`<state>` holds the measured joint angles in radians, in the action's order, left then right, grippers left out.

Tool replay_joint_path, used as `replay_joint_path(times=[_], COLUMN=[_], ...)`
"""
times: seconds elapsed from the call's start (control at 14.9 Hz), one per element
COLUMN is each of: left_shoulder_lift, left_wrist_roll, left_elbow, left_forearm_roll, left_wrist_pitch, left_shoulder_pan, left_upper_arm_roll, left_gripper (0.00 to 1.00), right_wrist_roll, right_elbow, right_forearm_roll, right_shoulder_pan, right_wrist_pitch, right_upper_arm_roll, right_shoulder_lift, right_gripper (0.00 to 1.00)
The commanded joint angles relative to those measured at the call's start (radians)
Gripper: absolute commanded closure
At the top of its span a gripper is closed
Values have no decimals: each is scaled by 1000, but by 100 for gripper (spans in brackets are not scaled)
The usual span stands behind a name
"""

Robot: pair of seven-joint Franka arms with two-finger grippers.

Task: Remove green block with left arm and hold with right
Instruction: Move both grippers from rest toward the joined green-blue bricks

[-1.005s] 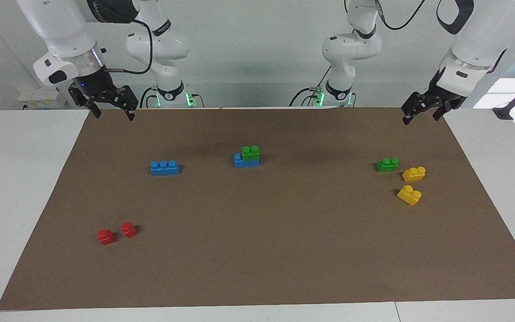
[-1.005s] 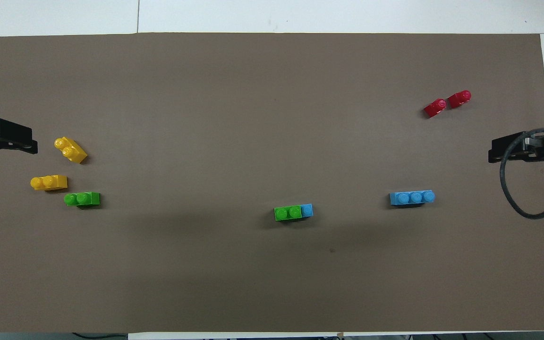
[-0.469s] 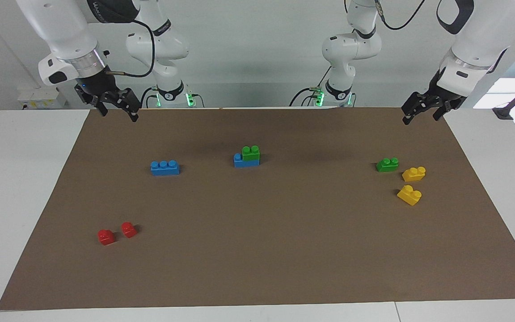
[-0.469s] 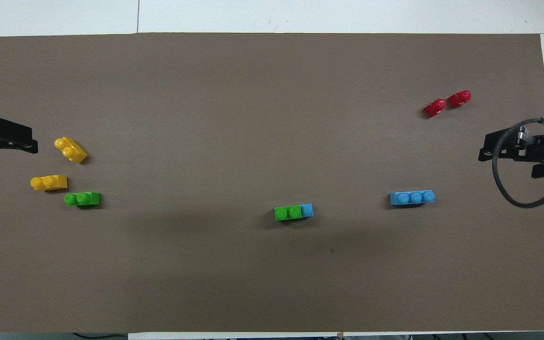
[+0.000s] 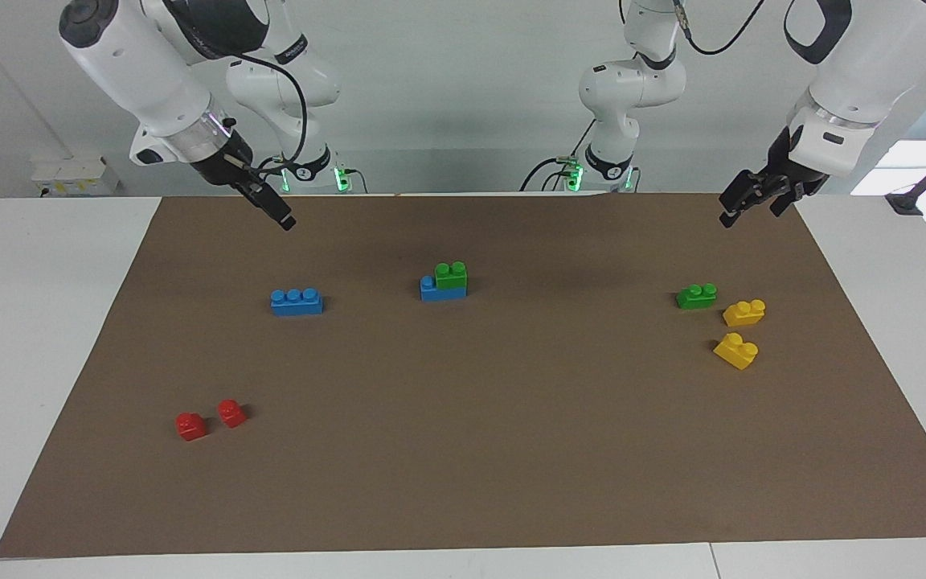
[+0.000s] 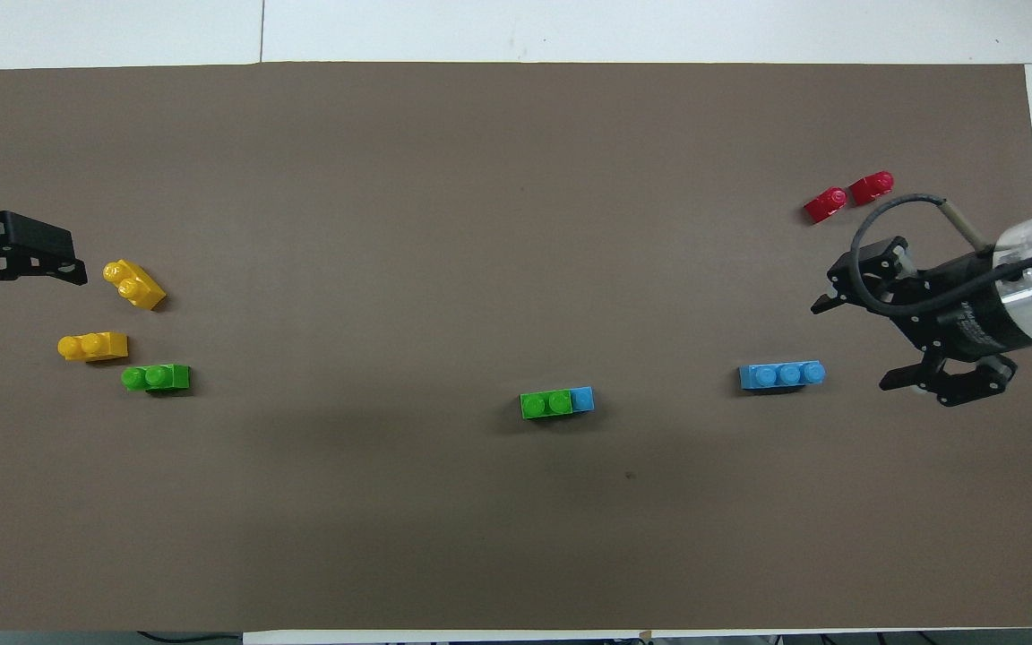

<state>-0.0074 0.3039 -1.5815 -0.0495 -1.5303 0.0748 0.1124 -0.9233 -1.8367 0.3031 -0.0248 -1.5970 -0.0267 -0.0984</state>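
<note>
The green block sits pressed onto one end of a blue brick in the middle of the brown mat, with one blue stud left bare. My right gripper, with a wire loop at its wrist, hangs open and empty over the mat near a loose blue brick. At the left arm's end of the table my left gripper hovers open over the mat's edge, empty. Neither gripper touches a brick.
A darker green brick and two yellow bricks lie toward the left arm's end. The loose blue three-stud brick and two red pieces lie toward the right arm's end. The brown mat covers most of the table.
My right arm has swung in over the mat toward the loose blue brick and turned its wrist. The left gripper has shifted only slightly. No brick has moved.
</note>
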Motion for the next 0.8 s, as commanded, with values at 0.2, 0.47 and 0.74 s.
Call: replay_joint_path(times=[0.2, 0.47, 0.74], left_shoulder_lift=[-48, -58, -117], left_wrist_roll=[429, 590, 1031], left_elbow=[-84, -103, -240], left_forearm_roll=[-24, -44, -44], left_wrist_pitch=[-14, -22, -144], left_shoulder_pan=[-102, -150, -295], left_upper_arm_roll=[1, 3, 3], left_gripper=[0, 0, 0], right_wrist_roll=[-207, -224, -229], right_elbow=[-64, -118, -148], right_forearm_roll=[200, 359, 493], right_shoulder_pan=[-9, -21, -75], right_wrist_pitch=[-58, -129, -220], right_upper_arm_roll=[1, -1, -1], right_shoulder_lift=[104, 141, 180], right_gripper=[4, 4, 4])
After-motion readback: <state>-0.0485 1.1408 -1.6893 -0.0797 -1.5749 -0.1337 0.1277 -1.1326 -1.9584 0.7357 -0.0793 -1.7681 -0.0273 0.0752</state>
